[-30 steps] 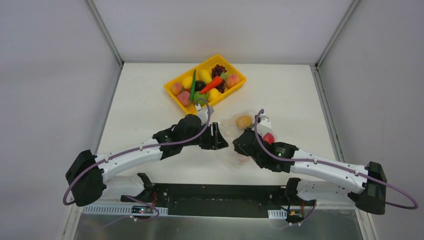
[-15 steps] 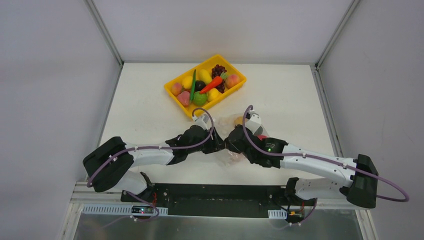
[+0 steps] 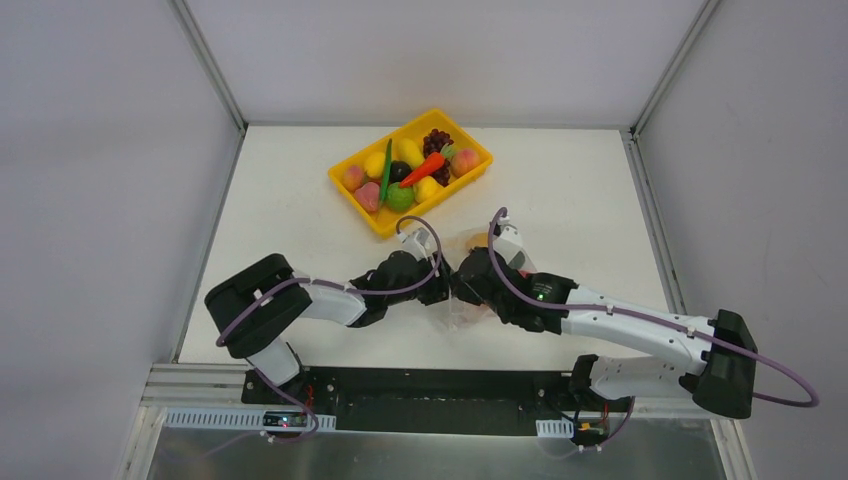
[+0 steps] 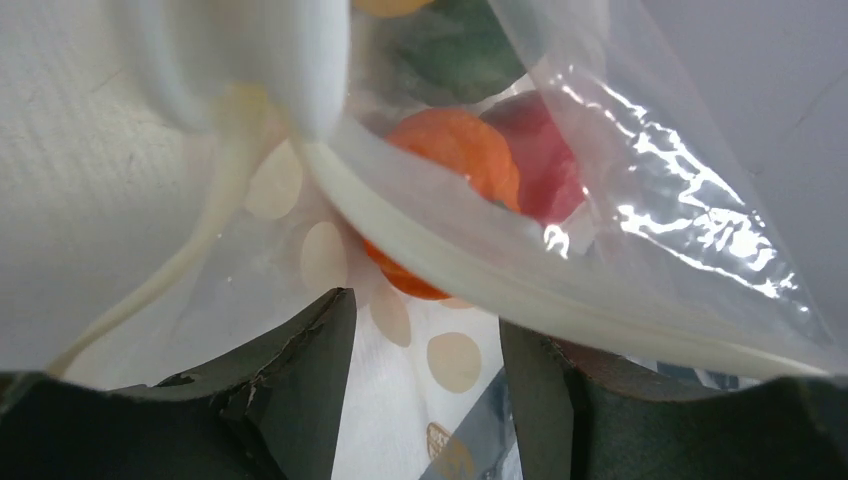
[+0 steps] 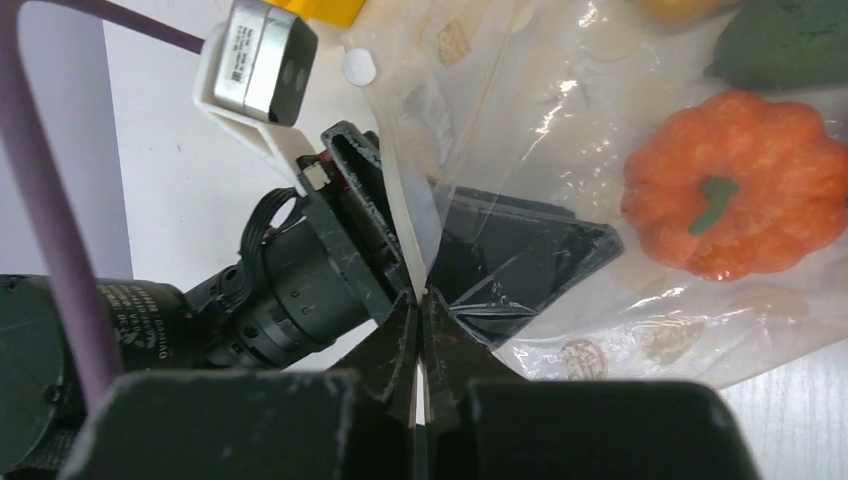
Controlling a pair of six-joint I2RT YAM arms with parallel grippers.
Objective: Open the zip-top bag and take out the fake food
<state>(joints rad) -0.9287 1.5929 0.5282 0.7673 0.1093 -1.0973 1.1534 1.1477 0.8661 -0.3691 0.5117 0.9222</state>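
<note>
The opening step is done: the right jaws pinch the zip-top bag (image 5: 560, 120) by its lip, while the left jaws, half-spread, reach in through its open mouth. The fake food (image 5: 735, 185) sits inside, just beyond both. Next, the left jaws likely need to go further in and close on the food.

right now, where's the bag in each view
top external: the bag lies mid table, mostly hidden where the two wrists meet.
left wrist: the bag fills the top and middle of the picture.
right wrist: the bag spreads over the upper right, and its edge runs down to bottom centre.
landmark: the left end effector sits at the bag's edge in all three views.
</note>
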